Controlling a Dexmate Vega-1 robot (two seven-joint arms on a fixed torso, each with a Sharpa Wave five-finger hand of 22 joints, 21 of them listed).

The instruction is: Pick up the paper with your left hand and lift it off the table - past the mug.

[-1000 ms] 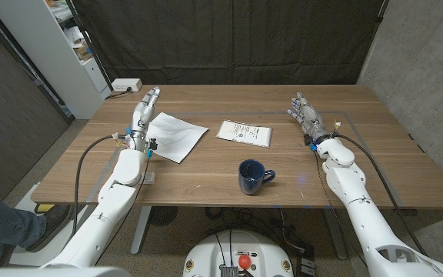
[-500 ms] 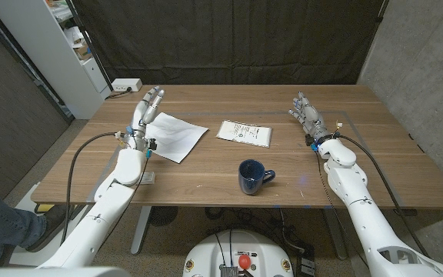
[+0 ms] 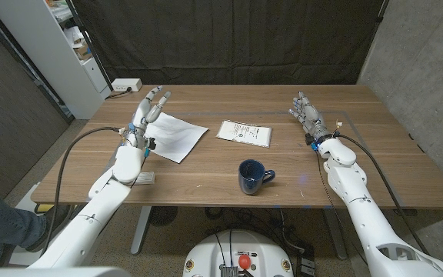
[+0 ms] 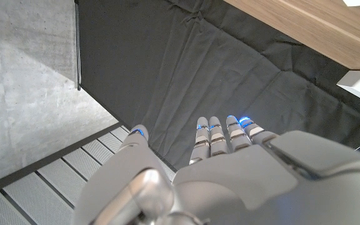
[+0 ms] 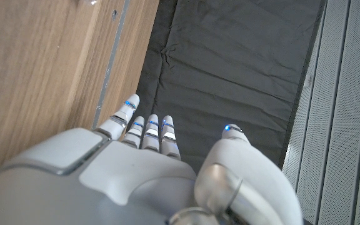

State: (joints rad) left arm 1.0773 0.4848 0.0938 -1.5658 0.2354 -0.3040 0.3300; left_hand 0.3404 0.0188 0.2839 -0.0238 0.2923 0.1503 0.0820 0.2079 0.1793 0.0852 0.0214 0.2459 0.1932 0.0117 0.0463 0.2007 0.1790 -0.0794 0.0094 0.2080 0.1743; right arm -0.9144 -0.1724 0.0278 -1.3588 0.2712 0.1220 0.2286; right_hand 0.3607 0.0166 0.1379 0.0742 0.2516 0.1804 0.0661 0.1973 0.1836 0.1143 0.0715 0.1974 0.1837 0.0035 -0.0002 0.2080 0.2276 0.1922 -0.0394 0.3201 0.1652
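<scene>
Left hand (image 3: 149,106): raised at the paper's far-left corner, fingers spread and pointing away from the robot, holding nothing. Its wrist camera looks past the fingertips (image 4: 220,128) at the dark curtain (image 4: 186,75), which suggests the hand is tipped up and not yet angled down onto the sheet. Judged a pre-grasp pose: open wide so the fingers can come down over an edge.

Paper (image 3: 175,135): white sheet lying flat on the table (image 3: 206,173), skewed, one corner pointing toward the middle. Its left edge runs just beside the left wrist, within easy reach of that arm. A flat sheet gives little to pinch; a corner or edge would likely need lifting first.

Packet (image 3: 244,132): a white printed pouch, flat, near the paper's right corner but apart from it. Not part of the task.

Mug (image 3: 252,177): dark blue, upright, handle to the right, nearer the robot than the packet and well apart from the paper. It stands right of the sheet, so a lift carried that way would have to go above it.

Right hand (image 3: 306,113): out at the right side of the table, fingers apart, empty. Its wrist view shows fingers (image 5: 147,130) extended over the table's edge. Parked clear, presumably because the task is the left arm's.
</scene>
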